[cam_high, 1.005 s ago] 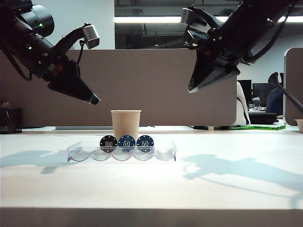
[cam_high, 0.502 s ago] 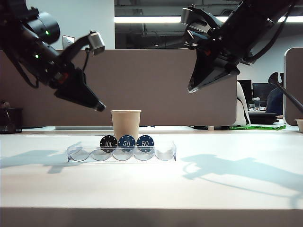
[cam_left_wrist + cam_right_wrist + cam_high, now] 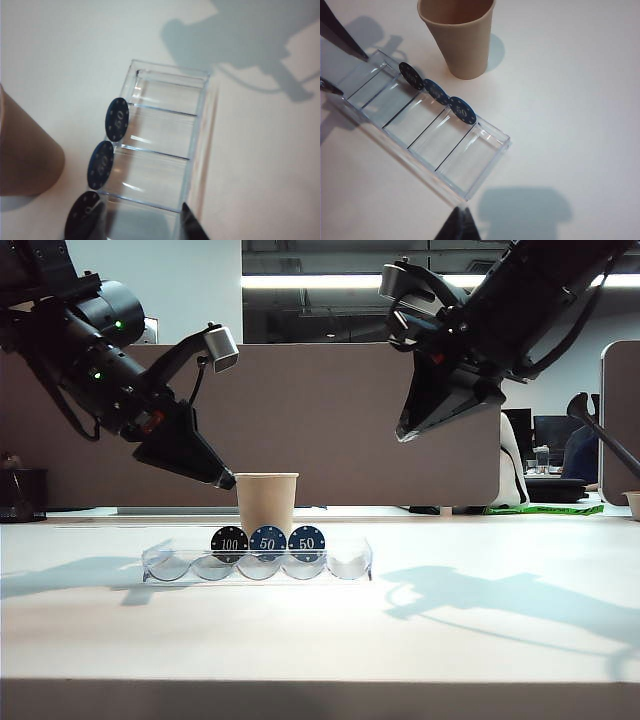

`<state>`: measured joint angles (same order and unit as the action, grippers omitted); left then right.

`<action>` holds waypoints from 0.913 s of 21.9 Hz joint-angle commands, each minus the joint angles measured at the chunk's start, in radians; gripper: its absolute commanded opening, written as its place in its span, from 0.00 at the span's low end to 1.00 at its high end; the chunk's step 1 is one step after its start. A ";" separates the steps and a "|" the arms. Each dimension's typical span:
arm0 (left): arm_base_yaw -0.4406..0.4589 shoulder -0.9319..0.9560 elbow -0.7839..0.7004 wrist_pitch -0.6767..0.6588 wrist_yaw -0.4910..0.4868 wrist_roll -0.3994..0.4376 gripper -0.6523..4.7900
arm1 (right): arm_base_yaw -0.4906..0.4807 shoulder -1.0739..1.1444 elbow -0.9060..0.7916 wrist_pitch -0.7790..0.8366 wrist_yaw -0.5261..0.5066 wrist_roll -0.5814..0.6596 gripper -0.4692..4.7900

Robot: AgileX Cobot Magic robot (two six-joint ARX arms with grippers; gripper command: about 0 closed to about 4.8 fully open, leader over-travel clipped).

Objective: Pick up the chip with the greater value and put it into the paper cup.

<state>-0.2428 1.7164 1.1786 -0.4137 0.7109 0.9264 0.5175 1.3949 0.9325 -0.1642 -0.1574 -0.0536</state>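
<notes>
Left end effector (image 3: 222, 480), fingers spread apart and empty, hangs just left of the paper cup (image 3: 266, 502); we see the right end effector (image 3: 408, 428) raised well above, its fingertips together. Our white worktop (image 3: 320, 640) sits before a brown partition (image 3: 340, 420) in an office. On it, a clear scalloped tray (image 3: 256, 562) holds three upright chips — the black 100 chip (image 3: 230, 542), then two blue 50 chips (image 3: 268, 542) — just before the cup.

Bright overhead light, soft arm shadows on table (image 3: 500, 640), sharp focus
</notes>
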 commanded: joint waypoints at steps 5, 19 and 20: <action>0.000 0.013 0.005 0.098 -0.031 -0.026 0.47 | 0.001 -0.003 0.005 0.012 -0.002 -0.003 0.09; 0.000 0.071 0.005 0.102 -0.042 -0.029 0.47 | 0.001 -0.003 0.005 0.012 -0.002 -0.011 0.09; 0.000 0.074 0.005 0.106 -0.044 -0.029 0.47 | 0.001 -0.003 0.005 0.012 -0.002 -0.011 0.09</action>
<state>-0.2432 1.7889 1.1786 -0.3244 0.6670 0.9005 0.5175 1.3952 0.9329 -0.1631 -0.1574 -0.0616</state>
